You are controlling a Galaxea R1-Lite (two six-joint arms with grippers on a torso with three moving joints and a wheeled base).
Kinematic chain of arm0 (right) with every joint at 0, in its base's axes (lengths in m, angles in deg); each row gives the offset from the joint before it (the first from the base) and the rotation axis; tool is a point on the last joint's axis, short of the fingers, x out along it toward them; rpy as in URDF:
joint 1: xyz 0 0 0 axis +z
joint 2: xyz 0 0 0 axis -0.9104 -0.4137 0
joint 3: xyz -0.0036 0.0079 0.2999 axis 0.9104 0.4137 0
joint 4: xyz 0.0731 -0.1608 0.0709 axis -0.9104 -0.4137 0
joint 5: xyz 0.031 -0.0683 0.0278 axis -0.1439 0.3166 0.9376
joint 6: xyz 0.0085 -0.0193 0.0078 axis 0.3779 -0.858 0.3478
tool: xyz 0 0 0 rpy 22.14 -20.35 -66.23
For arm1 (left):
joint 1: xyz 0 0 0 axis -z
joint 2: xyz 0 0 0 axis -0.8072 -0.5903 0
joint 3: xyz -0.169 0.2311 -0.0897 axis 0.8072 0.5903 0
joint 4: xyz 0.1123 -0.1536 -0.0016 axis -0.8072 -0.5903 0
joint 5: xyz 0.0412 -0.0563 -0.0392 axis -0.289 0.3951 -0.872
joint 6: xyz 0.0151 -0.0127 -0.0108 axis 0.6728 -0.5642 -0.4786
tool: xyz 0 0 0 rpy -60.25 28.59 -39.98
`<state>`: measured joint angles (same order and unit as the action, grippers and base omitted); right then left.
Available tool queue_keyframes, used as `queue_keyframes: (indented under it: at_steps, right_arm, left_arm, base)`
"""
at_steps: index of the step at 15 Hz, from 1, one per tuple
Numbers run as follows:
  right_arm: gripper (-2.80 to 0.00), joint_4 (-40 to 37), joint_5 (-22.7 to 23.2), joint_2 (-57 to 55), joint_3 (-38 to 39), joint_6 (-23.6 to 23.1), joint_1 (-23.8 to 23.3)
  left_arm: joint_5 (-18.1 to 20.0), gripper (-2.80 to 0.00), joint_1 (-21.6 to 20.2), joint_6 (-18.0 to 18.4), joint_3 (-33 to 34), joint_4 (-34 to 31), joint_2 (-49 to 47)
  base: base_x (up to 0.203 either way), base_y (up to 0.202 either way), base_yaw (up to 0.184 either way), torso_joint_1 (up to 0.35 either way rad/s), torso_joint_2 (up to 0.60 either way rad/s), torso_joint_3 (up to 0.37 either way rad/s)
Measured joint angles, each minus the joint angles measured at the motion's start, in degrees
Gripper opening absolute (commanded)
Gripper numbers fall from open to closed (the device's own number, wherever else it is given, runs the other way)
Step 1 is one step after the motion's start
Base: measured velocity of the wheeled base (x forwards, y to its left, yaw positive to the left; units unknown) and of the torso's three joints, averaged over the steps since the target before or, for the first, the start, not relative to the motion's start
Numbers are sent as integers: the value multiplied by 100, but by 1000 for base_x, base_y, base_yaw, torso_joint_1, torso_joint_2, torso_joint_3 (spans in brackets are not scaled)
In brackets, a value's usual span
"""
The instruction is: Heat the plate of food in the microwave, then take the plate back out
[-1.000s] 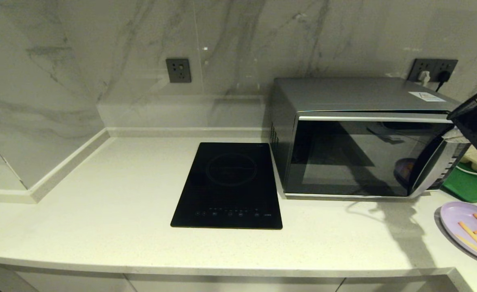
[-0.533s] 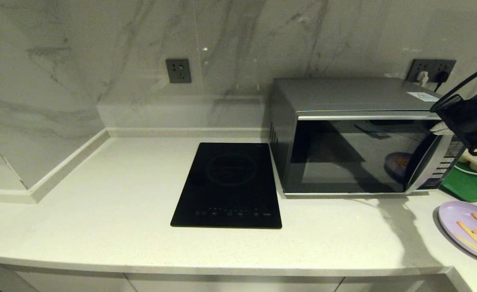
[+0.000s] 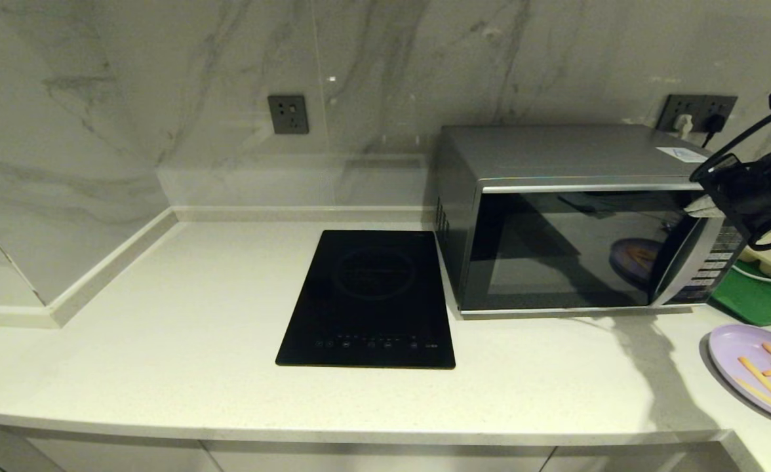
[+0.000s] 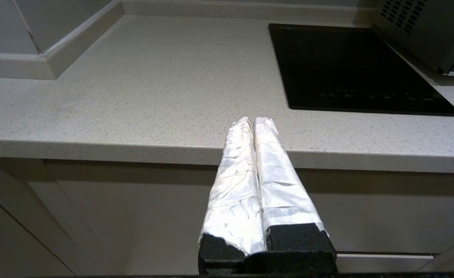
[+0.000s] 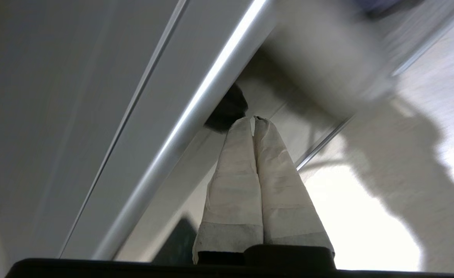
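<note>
The silver microwave [image 3: 556, 157] stands at the right of the counter, its dark glass door [image 3: 556, 255] almost flush with the front. My right gripper [image 3: 701, 208] is shut and empty, its taped fingertips against the door's upper right corner by the curved handle strip [image 3: 684, 275]. In the right wrist view the gripper [image 5: 254, 119] touches the door below its bright top strip [image 5: 196, 112]. The lilac plate [image 3: 730, 351] with orange fries [image 3: 769, 387] lies on the counter at the far right, outside the oven. My left gripper [image 4: 254, 120] hangs shut and empty higher than the counter's front edge.
A black induction hob [image 3: 372, 295] lies left of the microwave. A green tray [image 3: 759, 298] and a white cable sit right of the oven. Wall sockets [image 3: 288, 114] are on the marble backsplash, which turns a corner at the left.
My right gripper has moved left and inward against the door. The door, ajar a second ago, has swung nearly shut. The plate has stayed on the counter.
</note>
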<state>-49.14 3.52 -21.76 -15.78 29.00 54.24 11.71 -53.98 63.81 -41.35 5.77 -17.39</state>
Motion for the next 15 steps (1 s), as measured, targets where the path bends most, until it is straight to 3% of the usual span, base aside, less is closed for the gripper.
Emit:
queue_keyframes:
  at_steps: [3,6,10,15]
  right_arm:
    - [-280,-342,483,800,689,-568,-34]
    - [-280,-1043,1191,1961,1347,-1609,-38]
    - [-280,-2620,2013,3681,1840,-3095,20]
    - [-280,-3690,2036,5955,2917,-4298,56]
  left_arm:
    - [-2,-280,2,0,0,-2,0]
    - [0,-280,0,2,0,-2,0]
    - [0,-280,0,2,0,1,0]
    - [0,-280,0,1,0,0,0]
  base:
    - [0,0,0,0,0,0]
    - [0,0,0,0,0,0]
    - [0,0,0,0,0,0]
    - [0,0,0,0,0,0]
